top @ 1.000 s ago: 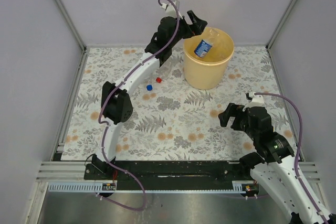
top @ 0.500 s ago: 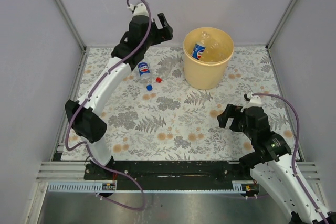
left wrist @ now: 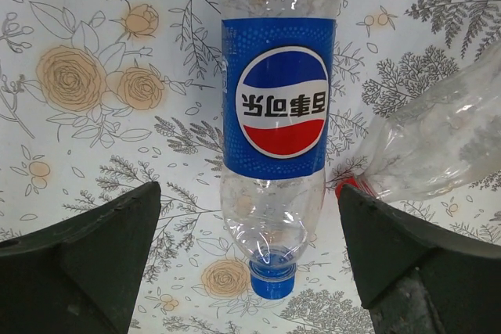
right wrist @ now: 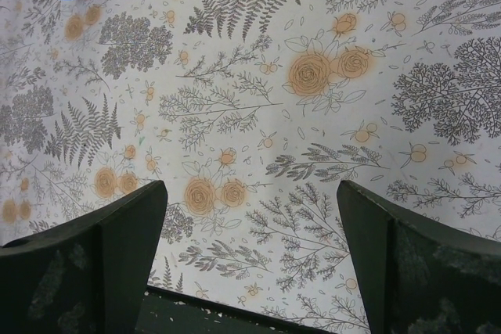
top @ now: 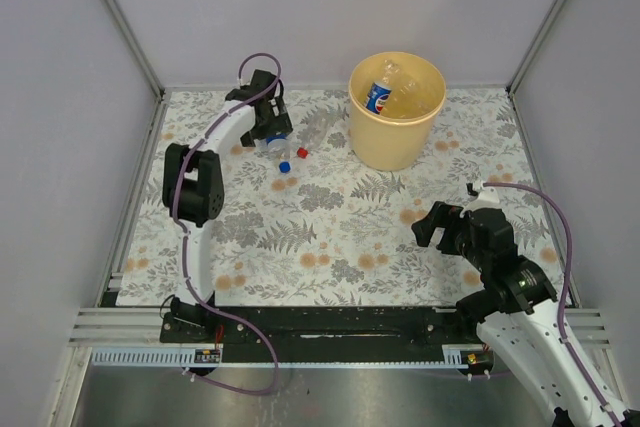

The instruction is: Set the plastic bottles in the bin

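Bottle [left wrist: 278, 99], blue-labelled, lies on surface [left wrist: 78, 5], upper left of overhead frame | left jaws apart, straddling it for a grab | right jaws apart, idle lower right | bin [top: 395, 152] upper centre.

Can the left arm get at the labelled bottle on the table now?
Probably yes: the open left gripper hangs over the labelled bottle, a finger each side, nothing covering it. A clear bottle crowds one finger.
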`<state>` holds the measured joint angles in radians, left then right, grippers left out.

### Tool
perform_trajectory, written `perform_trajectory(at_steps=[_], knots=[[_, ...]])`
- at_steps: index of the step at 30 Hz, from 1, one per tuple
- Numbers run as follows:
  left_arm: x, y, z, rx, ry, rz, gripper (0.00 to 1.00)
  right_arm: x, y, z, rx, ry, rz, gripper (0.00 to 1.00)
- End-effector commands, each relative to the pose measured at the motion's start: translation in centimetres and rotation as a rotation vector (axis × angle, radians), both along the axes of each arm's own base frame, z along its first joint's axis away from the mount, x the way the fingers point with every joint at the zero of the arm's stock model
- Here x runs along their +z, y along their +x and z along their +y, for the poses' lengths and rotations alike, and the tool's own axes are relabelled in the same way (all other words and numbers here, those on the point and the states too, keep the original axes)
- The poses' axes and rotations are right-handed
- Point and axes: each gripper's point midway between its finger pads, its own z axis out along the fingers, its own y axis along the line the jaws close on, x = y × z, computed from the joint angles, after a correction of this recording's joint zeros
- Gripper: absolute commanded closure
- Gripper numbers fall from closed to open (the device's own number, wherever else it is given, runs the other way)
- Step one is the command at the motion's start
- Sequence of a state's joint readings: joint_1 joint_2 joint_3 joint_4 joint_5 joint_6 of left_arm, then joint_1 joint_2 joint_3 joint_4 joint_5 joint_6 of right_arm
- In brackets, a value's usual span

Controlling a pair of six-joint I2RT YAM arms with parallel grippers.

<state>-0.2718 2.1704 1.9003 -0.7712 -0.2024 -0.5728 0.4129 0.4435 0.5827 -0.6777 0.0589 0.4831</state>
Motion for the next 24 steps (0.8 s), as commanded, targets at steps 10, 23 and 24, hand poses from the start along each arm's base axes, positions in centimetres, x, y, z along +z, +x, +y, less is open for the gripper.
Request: perform_trajectory(at_steps=[10, 23, 24], knots=[[-1.5, 4.5, -0.9, -0.083, -0.087, -0.033, 0.04, 0.2, 0.4, 0.8, 0.009, 0.034, 0.003, 0.01], [0.8, 3.9, -1.3, -0.106, -0.119, -0.077, 0.55, 0.4, 0.7, 1.3, 0.020, 0.051, 0.001, 0.01], [1.8, 3.6, -1.5, -0.113, -0.124, -0.090, 0.58, 0.3, 0.8, 1.3, 0.021, 0.052, 0.001, 0.01]])
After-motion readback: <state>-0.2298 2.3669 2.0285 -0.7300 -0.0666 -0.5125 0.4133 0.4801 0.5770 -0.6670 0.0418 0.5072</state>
